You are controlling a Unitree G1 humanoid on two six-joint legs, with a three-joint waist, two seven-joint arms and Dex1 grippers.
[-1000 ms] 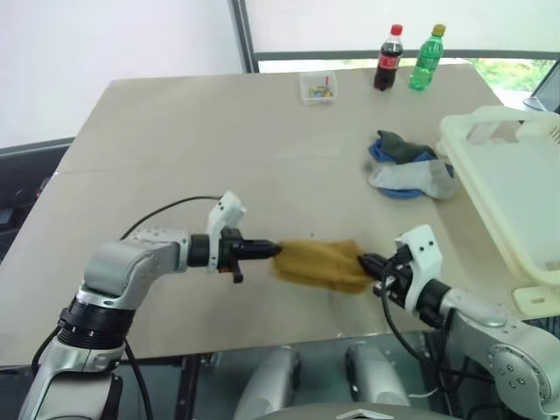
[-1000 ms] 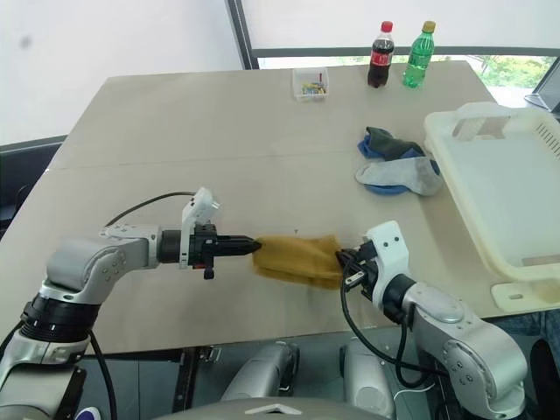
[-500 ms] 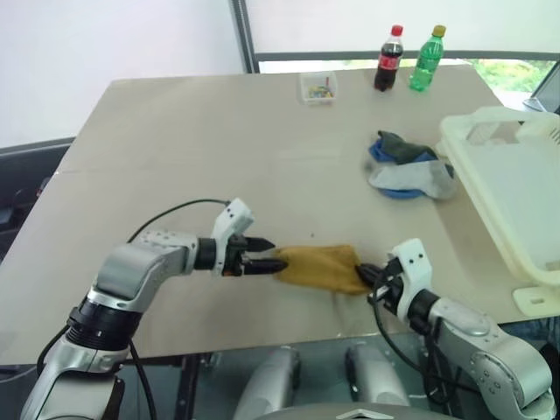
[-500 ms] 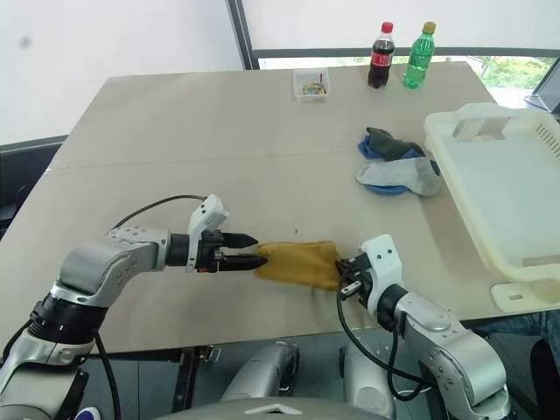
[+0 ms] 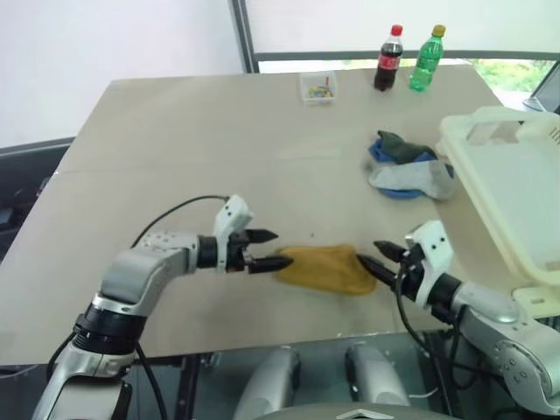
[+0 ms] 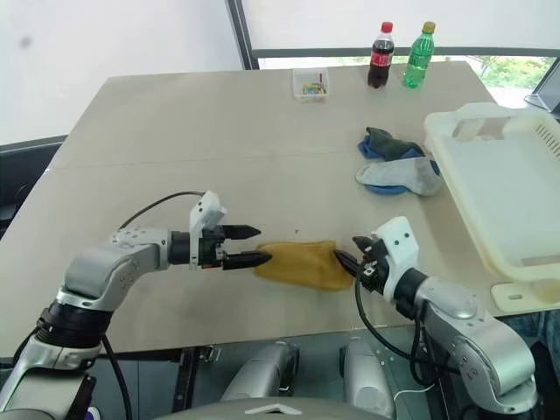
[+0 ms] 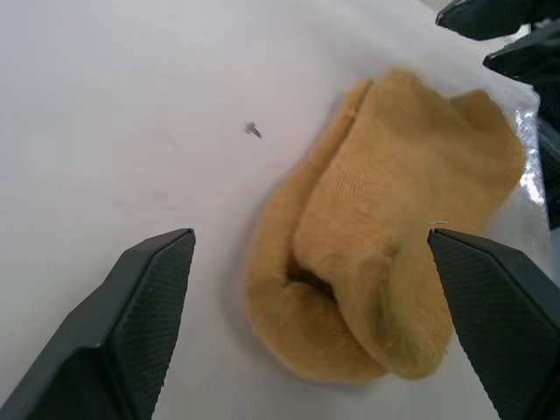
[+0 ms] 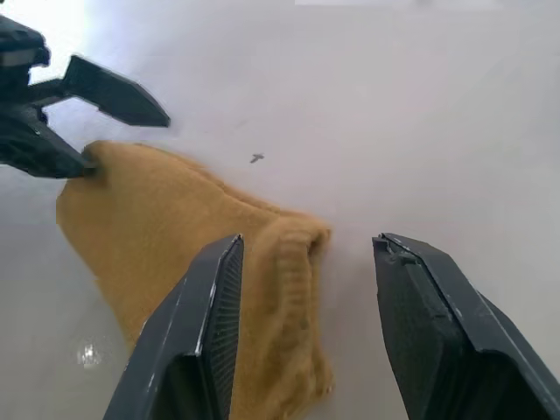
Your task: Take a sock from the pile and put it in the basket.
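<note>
A folded mustard-yellow sock (image 5: 322,268) lies flat on the beige wooden table (image 5: 192,140) near its near edge. The left gripper (image 5: 269,249) sits just left of it, the right gripper (image 5: 381,261) just right. The pile of grey, blue and dark green socks (image 5: 407,166) lies farther right. The large cream-white plastic basket (image 5: 507,179) stands right of the pile. A small clear plastic box (image 5: 318,87), a red-capped cola bottle (image 5: 388,59) and a green plastic bottle (image 5: 427,59) stand along the far edge.

Lab or office room, large bare table (image 5: 219,131), blank white wall (image 5: 105,35), window (image 5: 394,26)
</note>
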